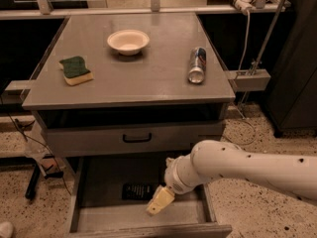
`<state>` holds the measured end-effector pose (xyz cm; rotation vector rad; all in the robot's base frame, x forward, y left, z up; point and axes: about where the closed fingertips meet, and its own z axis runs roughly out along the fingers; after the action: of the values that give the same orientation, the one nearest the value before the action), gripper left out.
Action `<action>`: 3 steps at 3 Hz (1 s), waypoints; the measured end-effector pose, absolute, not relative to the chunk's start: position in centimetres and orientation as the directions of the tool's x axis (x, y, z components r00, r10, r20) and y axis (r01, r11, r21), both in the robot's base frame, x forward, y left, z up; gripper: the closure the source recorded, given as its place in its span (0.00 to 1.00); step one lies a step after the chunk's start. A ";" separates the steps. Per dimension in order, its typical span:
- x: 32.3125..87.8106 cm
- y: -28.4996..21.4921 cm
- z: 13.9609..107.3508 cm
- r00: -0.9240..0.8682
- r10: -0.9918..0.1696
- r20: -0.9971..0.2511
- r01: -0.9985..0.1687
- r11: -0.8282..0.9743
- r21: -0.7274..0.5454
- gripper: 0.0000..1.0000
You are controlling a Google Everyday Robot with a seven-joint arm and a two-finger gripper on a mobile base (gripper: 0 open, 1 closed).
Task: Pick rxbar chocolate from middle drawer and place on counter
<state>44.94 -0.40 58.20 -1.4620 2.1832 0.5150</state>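
Observation:
The middle drawer [99, 217] is pulled open at the bottom of the view, with a flat grey floor. The rxbar chocolate [136, 191], a flat black wrapper, lies on that floor near the middle. My gripper [159, 201], with cream-coloured fingers, hangs over the drawer just right of the bar and slightly in front of it, close to its right end. My white arm reaches in from the right. The counter [133, 73] is the grey cabinet top above.
On the counter lie a green-and-yellow sponge [76, 70] at left, a white bowl [128, 41] at the back middle and a can [197, 65] on its side at right. A closed drawer front with a black handle [136, 138] sits above the open drawer.

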 end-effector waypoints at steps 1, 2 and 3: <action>44.9 1.5 54.6 -0.349 -0.723 -0.596 -0.921 0.382 0.076 0.00; 46.4 4.8 49.7 -0.341 -0.714 -0.611 -0.926 0.367 0.089 0.00; 46.4 4.8 49.7 -0.341 -0.714 -0.611 -0.926 0.367 0.089 0.00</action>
<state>46.44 4.80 49.66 -1.4179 2.1564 0.5928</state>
